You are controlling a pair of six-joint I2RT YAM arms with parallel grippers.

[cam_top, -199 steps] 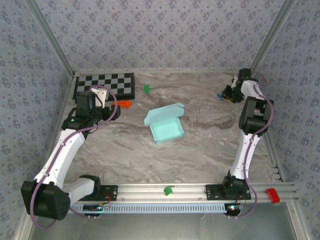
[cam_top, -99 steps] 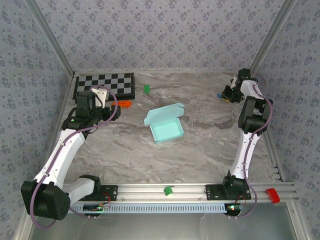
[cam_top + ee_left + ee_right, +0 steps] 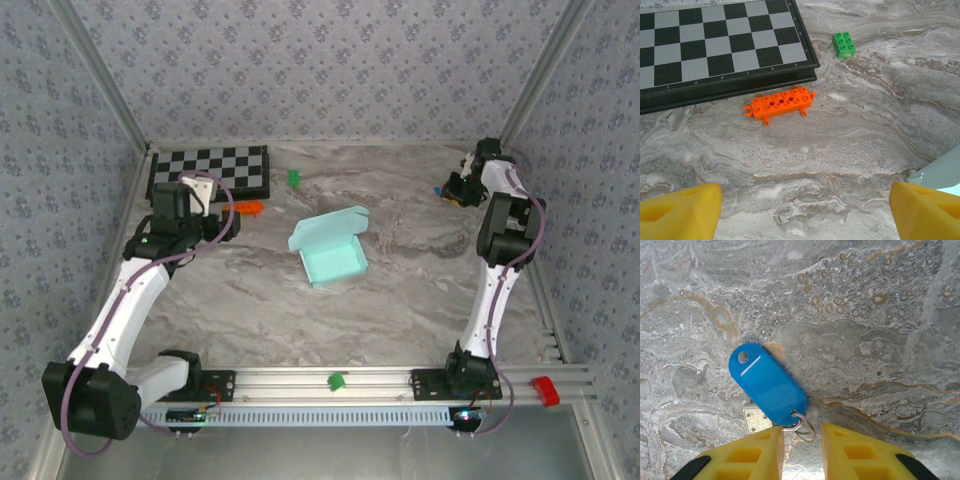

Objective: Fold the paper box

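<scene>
Paper box (image 3: 335,264) open and empty, lid (image 3: 328,228) raised, to the right of the left gripper (image 3: 805,200) (pale corner beside its right finger (image 3: 925,210)). Fingers wide apart: better to swing right, catch the lid edge, press it down gently. Farther off, right gripper (image 3: 802,440) barely parted over a blue key tag (image 3: 767,385).

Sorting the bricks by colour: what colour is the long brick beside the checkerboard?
The brick is orange, clearest in the left wrist view.
</scene>
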